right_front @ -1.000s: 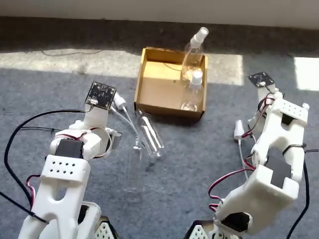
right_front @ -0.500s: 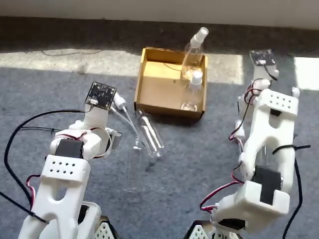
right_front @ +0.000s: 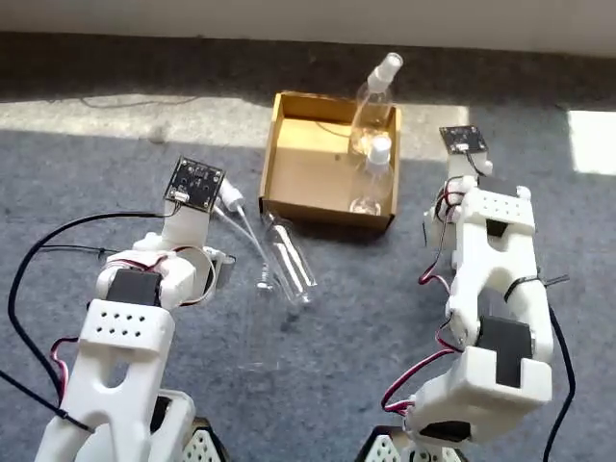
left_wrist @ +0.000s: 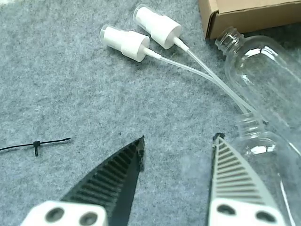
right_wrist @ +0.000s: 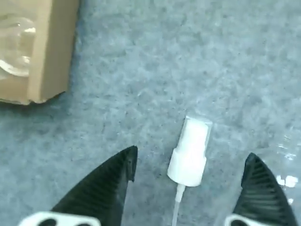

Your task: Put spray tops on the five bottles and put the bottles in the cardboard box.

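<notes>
High view takes in the left arm [right_front: 144, 298] at the near left of the grey table [right_front: 385, 279]. Its left tool [left_wrist: 179, 138], seen from the left wrist view, hangs over bare table with its dark and light fingers spread apart and nothing between them. A thin black cable tie [left_wrist: 35, 145] lies off to the dark finger's side. Beyond the fingertips lie a pair of white spray tops [left_wrist: 126, 43], side by side, their thin tubes running toward two open bottles [left_wrist: 263, 66], which lie on their sides with bare threaded necks; the nearer one's neck is close beside the light finger. Past the farther bottle's neck sits the cardboard box [right_front: 298, 164], and two capped bottles [right_front: 371, 164] rest along its right wall, one poking above the far rim. To the right of the box reaches the right arm [right_front: 491, 289]. Its right tool [right_wrist: 191, 151] is spread wide, straddling a single white spray top [right_wrist: 188, 167] that lies flat on the table, apart from both fingers.
</notes>
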